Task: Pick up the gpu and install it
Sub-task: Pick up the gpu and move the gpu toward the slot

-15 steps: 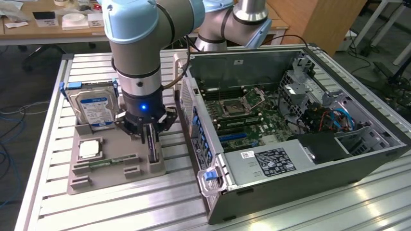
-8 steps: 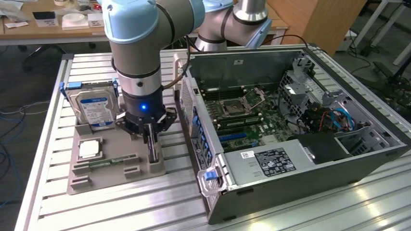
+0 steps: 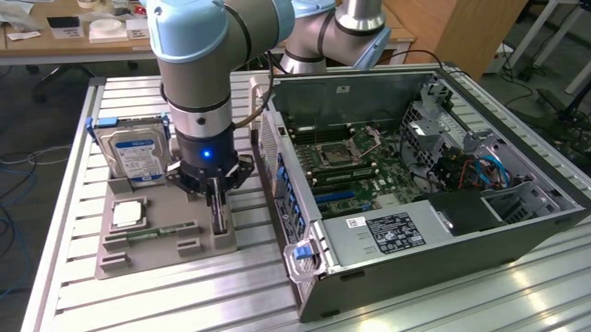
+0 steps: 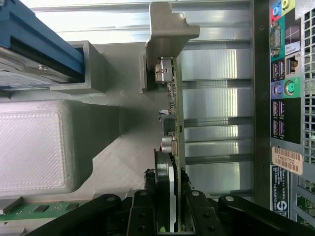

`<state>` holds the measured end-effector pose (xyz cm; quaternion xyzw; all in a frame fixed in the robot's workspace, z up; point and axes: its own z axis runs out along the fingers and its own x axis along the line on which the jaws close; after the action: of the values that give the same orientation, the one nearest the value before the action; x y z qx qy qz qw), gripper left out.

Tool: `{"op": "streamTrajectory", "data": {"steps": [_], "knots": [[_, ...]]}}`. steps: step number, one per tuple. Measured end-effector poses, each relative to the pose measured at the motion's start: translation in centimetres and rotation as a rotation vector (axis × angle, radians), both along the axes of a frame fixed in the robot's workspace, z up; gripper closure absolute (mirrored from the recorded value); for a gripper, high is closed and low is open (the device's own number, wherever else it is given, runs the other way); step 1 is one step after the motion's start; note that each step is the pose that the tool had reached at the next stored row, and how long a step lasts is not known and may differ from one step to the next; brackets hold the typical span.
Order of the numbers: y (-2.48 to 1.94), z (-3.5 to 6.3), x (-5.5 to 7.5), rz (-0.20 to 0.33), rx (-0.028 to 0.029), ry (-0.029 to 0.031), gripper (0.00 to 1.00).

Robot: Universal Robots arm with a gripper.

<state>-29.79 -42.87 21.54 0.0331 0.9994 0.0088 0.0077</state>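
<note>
**Fingers closed narrow on the gpu in its tray slot**

Fingers (image 4: 162, 196): drawn in narrow, one against each flat face of the gpu (image 4: 172, 98). The card's thin upper edge runs out from between them. The gripper (image 3: 217, 207) points straight down over the tray.

Gpu orientation: it stands on its long edge, faces vertical, seated in a slot of the grey holder tray (image 3: 120, 266). In the exterior view the gpu (image 3: 220, 225) shows as a dark strip below the gripper. Its long axis runs along the tray, parallel to the rear panel of the computer case (image 3: 434, 173). The pale metal bracket end lies beyond the fingers, toward the hard drive's end of the tray. The grip sits on the opposite part of the card, nearer the memory stick's end.

Outward from the card:
- Hard drive (image 3: 137, 155) with a blue-white label, upright in its own holder at the exterior view's left.
- Green memory stick (image 3: 152, 234), flat in a tray groove.
- Open case just beside the tray at the exterior view's right, motherboard exposed.

Tray and case both rest on the slatted aluminium bench (image 3: 185, 304).
</note>
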Motion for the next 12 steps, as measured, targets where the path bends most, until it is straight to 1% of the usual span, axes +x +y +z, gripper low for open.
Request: {"op": "streamTrajectory", "data": {"steps": [9,12], "knots": [[0.00,0.00,0.00,0.000,0.0001,-0.0002,0.72],[0.00,0.25,0.00,0.000,0.0000,0.0000,0.72]]}}
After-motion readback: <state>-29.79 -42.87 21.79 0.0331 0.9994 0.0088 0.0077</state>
